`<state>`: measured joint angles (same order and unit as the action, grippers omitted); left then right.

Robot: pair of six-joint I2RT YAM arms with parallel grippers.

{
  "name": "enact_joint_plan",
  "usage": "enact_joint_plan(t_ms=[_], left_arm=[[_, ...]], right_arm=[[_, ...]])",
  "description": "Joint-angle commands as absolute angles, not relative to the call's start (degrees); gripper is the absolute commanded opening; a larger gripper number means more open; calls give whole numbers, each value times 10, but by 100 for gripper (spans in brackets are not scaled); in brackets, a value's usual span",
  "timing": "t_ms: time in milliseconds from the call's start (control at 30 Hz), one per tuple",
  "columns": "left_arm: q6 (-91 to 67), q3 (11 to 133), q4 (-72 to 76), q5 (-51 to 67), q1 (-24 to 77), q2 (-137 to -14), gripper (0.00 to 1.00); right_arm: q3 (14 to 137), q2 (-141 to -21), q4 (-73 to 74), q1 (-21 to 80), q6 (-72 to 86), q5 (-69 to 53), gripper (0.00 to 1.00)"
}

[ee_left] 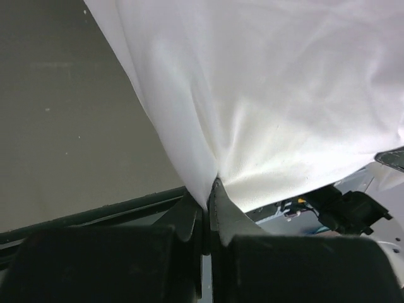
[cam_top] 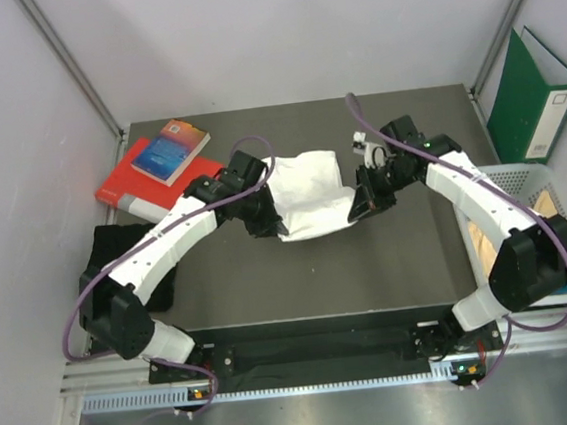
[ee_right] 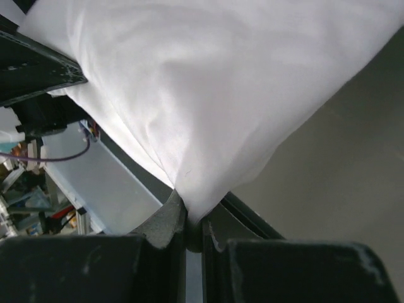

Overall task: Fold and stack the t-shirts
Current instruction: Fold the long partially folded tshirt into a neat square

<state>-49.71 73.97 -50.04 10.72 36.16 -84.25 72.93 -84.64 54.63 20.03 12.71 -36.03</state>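
Left claw [ee_left: 207,197]: pressed together on a thin pinch of white cloth, no gap to speak of. Right claw [ee_right: 189,218]: likewise clamped on another pinch of the same cloth.

Between the two: white t-shirt [cam_top: 308,196], held spread out from claw to claw by two corners of its near edge above the middle of the bench [cam_top: 301,291], slightly toward the far side. Looks raised off the surface at both gripped ends. Contact of the sagging middle with the bench: cannot tell. No print visible on the side showing.

Handling, as a judgement: light, limp, no stiffness of its own. Sags and creases wherever unsupported, fans out from each pinch. Neither slippery nor fragile, yet thin enough to slide out of a shallow bite. Best taken at hem or shoulder corners, through both layers, well apart, to pull flat before laying down. Pinches now set well apart, at the two ends of the near edge.

Farther out: dark cloth [cam_top: 106,252] at the bench's left edge under the left arm, likely a black t-shirt; folded or not, cannot tell. Red book [cam_top: 118,186] at far left, blue book [cam_top: 170,151] on top. White mesh basket [cam_top: 521,175] off the right edge, green binder [cam_top: 539,97] beyond it against the wall.
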Motion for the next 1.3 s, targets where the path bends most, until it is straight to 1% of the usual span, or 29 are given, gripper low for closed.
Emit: enact_joint_plan(t_ms=[0,133,267,433,567,600,633,667,733,767,833,867,933,967,1000,1033,1067,1133,1167,1267], left_arm=[[-475,778,-498,95,328,-879,0],[-465,798,-463,104,300,-917,0],[-464,825,-426,127,258,-960,0],[-455,881,-407,148,225,-1010,0],[-447,943,-395,157,209,-1062,0],[-446,956,-395,160,206,-1072,0],[-446,968,-399,163,197,-1095,0],[-446,989,-402,168,193,-1106,0],[-450,1006,-404,171,181,-1140,0],[-453,1026,-411,172,177,-1151,0],[-461,1037,-407,178,164,-1180,0],[-464,1042,-406,178,160,-1188,0],[-478,1061,-411,174,147,-1214,0],[-480,1067,-409,185,142,-1223,0],[-481,1077,-395,192,135,-1238,9],[-481,1082,-387,201,133,-1245,28],[-481,1092,-379,220,129,-1252,63],[-481,1101,-359,230,124,-1254,97],[-479,1101,-346,235,124,-1249,99],[-479,1074,-286,256,124,-1205,99]], right_arm=[[797,-885,515,179,118,-359,4],[850,-972,473,169,124,-377,5],[932,-1041,423,168,140,-392,6],[1043,-1140,402,166,158,-410,8],[1078,-1181,362,166,199,-420,9],[1085,-1196,359,165,204,-418,11],[1096,-1204,349,165,212,-417,15],[1102,-1221,346,164,221,-416,23],[1114,-1236,331,164,236,-415,37],[1114,-1244,320,163,241,-414,48],[1107,-1242,289,163,251,-410,58],[1096,-1225,271,163,259,-402,67],[1064,-1203,224,160,269,-390,75],[1058,-1182,220,159,266,-382,81],[1050,-1174,213,159,264,-375,83],[1044,-1166,208,158,260,-374,85],[1042,-1156,207,157,258,-372,87],[1039,-1154,210,157,251,-377,88],[1040,-1155,214,157,248,-379,89],[1034,-1152,218,157,244,-390,88]])
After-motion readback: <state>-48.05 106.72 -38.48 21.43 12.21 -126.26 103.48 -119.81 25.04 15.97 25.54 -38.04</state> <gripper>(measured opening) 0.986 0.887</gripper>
